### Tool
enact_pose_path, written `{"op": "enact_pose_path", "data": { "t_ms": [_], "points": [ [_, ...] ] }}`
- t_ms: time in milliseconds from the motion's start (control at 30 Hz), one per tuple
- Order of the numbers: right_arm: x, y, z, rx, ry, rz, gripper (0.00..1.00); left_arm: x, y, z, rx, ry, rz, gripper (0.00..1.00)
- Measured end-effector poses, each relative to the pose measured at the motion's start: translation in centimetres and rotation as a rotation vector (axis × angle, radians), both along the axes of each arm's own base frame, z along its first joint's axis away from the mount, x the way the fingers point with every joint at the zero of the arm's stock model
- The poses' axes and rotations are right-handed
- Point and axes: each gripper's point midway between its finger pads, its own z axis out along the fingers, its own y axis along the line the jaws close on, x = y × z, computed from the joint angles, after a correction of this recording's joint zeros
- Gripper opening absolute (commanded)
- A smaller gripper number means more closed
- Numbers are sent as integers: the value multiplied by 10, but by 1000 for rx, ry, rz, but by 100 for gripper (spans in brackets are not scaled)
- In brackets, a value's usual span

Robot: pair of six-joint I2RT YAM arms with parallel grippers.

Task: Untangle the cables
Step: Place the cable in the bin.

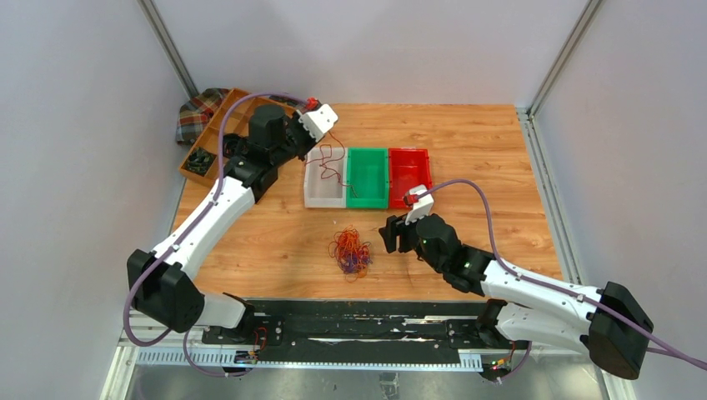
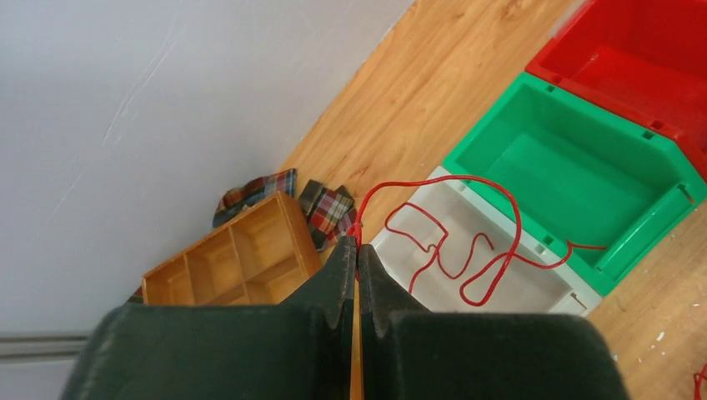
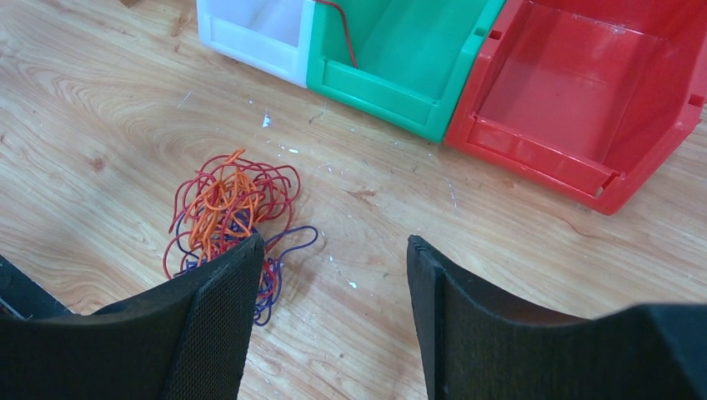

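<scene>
The cables (image 1: 352,252) lie as a small clump of red, orange and purple wires on the wooden table, in front of the bins. In the right wrist view the clump (image 3: 225,217) sits just beyond the left finger. My right gripper (image 3: 333,246) is open and empty, low over the table to the right of the clump (image 1: 392,233). My left gripper (image 2: 357,246) is shut on one end of a single red cable (image 2: 467,242). That cable hangs in loops over the white bin (image 2: 534,292), and one end trails onto the green bin (image 2: 575,167).
White (image 1: 325,198), green (image 1: 368,177) and red (image 1: 410,171) bins stand side by side at mid-table. A wooden compartment tray (image 1: 208,142) holding dark parts and a plaid cloth (image 1: 198,112) lie at the back left, near the wall.
</scene>
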Motion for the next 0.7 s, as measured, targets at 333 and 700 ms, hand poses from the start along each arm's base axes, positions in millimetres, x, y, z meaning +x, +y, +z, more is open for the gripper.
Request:
{"op": "enact_pose_path", "data": {
  "t_ms": [333, 700],
  "points": [
    [0, 1, -3, -2, 10, 1, 63, 22, 50, 10, -101, 27, 214, 0],
    [-1, 2, -12, -24, 27, 5, 63, 22, 62, 13, -270, 89, 262, 0]
  ]
}}
